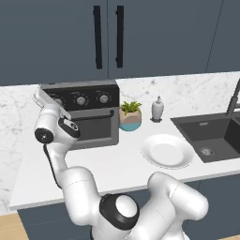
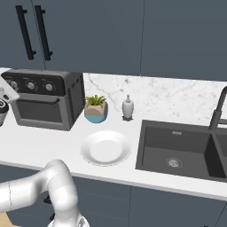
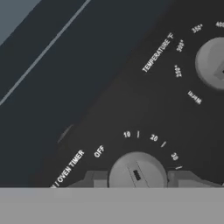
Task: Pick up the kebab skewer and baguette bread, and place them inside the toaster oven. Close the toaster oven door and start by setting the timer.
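At far left of the counter, your gripper (image 3: 138,177) clamps the timer knob (image 3: 137,171) on the toaster oven (image 1: 93,115), whose door (image 1: 96,127) is up. The knob looks small, rigid and smooth: pinch its flanks and twist without slipping. The arm rises, elbow bent, hand tilted against the black panel.

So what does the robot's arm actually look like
The arm is glossy white with rounded, bulbous segments and black joint caps, one ringed in dark grey near the base. A thin black cable runs along the upper link. The gripper has small grey fingertips.
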Available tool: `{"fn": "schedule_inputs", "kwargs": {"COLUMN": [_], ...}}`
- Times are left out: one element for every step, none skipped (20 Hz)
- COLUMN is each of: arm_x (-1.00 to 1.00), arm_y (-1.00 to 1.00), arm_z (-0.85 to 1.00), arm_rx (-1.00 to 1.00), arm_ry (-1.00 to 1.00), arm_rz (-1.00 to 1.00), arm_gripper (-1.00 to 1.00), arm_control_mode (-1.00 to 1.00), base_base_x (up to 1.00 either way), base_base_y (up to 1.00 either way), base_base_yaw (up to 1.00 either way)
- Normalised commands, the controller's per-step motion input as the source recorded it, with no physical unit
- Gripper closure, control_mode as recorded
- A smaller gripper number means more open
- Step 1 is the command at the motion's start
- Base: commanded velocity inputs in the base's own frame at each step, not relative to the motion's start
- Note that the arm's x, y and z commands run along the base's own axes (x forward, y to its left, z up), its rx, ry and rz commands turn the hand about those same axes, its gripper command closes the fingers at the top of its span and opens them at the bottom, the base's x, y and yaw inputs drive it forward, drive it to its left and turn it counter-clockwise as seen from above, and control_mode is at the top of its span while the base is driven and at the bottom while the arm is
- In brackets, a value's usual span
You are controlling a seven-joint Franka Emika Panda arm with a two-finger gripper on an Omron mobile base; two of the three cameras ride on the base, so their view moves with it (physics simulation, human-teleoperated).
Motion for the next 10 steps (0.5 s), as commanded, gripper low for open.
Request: {"fn": "schedule_inputs", "kwargs": {"arm_x": [-0.1,-0.09,-0.02,-0.02,0.0,0.0,0.0,0.0,0.0,0.0], "arm_y": [0.45,0.49,0.46,0.43,0.4,0.4,0.36,0.36,0.37,0.37], "arm_z": [0.0,0.0,0.0,0.0,0.0,0.0,0.0,0.0,0.0,0.0], "arm_rx": [0.38,0.38,0.39,0.4,0.41,0.43,0.44,0.45,0.46,0.46], "arm_ry": [-0.05,-0.05,-0.03,-0.03,-0.02,-0.03,-0.03,-0.04,-0.05,-0.05], "arm_rz": [0.0,-0.01,-0.02,-0.03,-0.04,-0.05,-0.05,-0.06,-0.06,-0.06], "arm_gripper": [1.0,1.0,1.0,1.0,1.0,1.0,1.0,1.0,1.0,1.0], "arm_control_mode": [-1.0,-1.0,-1.0,-1.0,-1.0,-1.0,-1.0,-1.0,-1.0,-1.0], "base_base_x": [0.0,0.0,0.0,0.0,0.0,0.0,0.0,0.0,0.0,0.0], "base_base_y": [0.0,0.0,0.0,0.0,0.0,0.0,0.0,0.0,0.0,0.0], "base_base_yaw": [0.0,0.0,0.0,0.0,0.0,0.0,0.0,0.0,0.0,0.0]}}
